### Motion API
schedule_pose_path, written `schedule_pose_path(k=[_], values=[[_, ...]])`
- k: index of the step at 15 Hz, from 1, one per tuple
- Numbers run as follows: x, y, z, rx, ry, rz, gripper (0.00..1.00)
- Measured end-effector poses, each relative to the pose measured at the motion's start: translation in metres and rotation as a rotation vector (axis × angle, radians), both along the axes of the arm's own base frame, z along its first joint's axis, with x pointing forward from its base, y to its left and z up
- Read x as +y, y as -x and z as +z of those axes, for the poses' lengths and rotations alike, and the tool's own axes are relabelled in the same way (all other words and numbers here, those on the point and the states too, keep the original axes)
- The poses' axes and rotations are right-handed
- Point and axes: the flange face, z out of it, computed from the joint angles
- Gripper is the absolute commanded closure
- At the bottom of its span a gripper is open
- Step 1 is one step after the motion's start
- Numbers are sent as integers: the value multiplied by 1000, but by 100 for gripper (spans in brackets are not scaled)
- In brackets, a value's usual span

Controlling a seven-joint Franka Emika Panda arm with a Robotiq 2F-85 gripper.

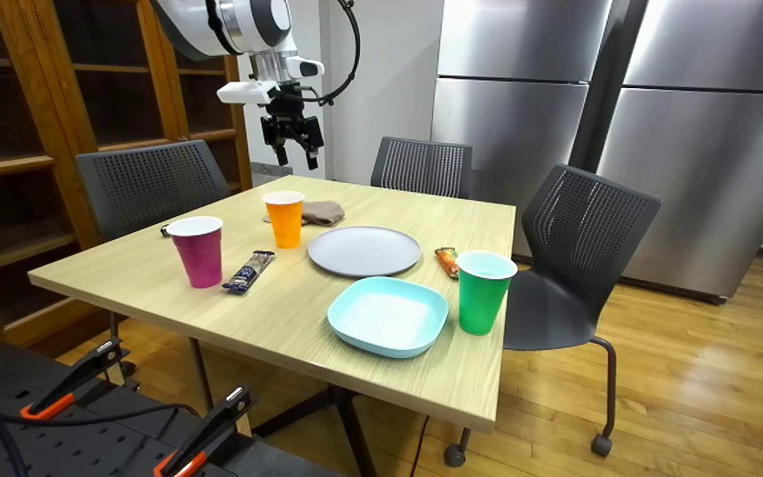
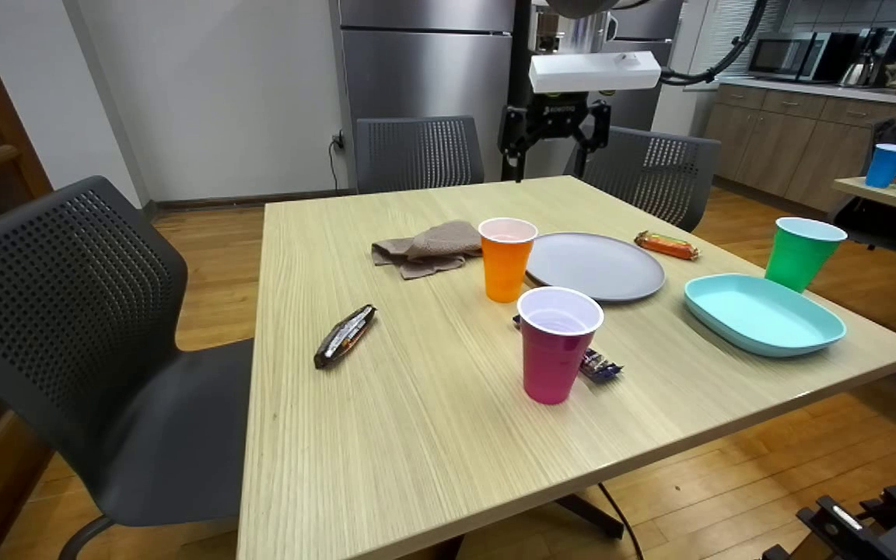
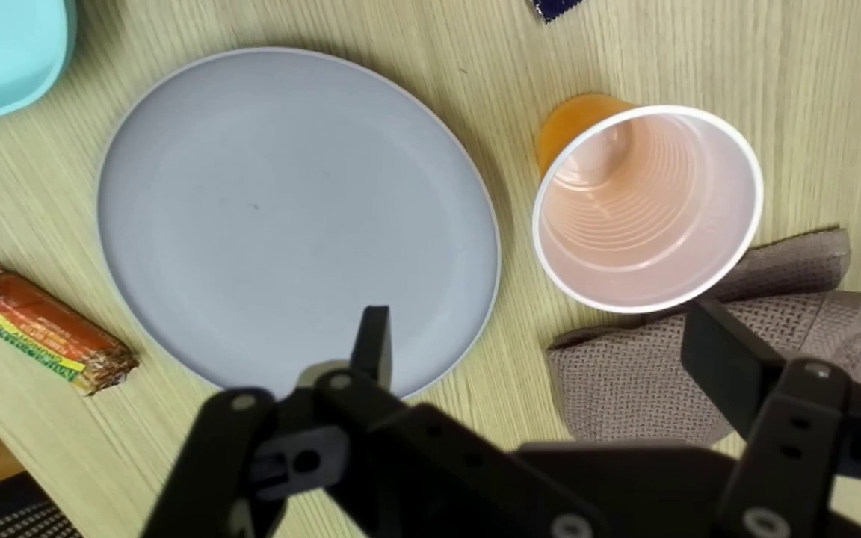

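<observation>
My gripper point(image 1: 298, 159) point(image 2: 550, 166) point(image 3: 539, 340) is open and empty, its fingers well apart and pointing down, above the far part of the table. In the wrist view, a brown cloth point(image 3: 640, 373) lies under the right finger and the grey round plate point(image 3: 296, 217) under the left. An orange cup point(image 3: 580, 131) point(image 1: 285, 222) point(image 2: 504, 268) stands upright beside the plate and the cloth. The cloth also shows in both exterior views point(image 1: 322, 212) point(image 2: 436, 247). An orange-wrapped bar point(image 3: 49, 329) point(image 2: 666, 245) lies beside the plate. The gripper touches nothing.
A purple cup point(image 1: 199, 255), a dark blue wrapped bar point(image 1: 249, 271), a turquoise square dish point(image 1: 388, 315) and a green cup point(image 1: 481, 301) are on the table point(image 2: 386, 467). A dark wrapped bar point(image 2: 345, 336) lies near one edge. Chairs point(image 1: 573, 245) stand around it.
</observation>
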Motion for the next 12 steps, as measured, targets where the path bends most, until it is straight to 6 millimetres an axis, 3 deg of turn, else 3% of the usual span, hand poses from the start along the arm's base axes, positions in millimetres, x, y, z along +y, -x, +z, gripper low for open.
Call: schedule_pose_path(k=[12], values=[[-1, -1, -31, 55, -51, 21, 0]])
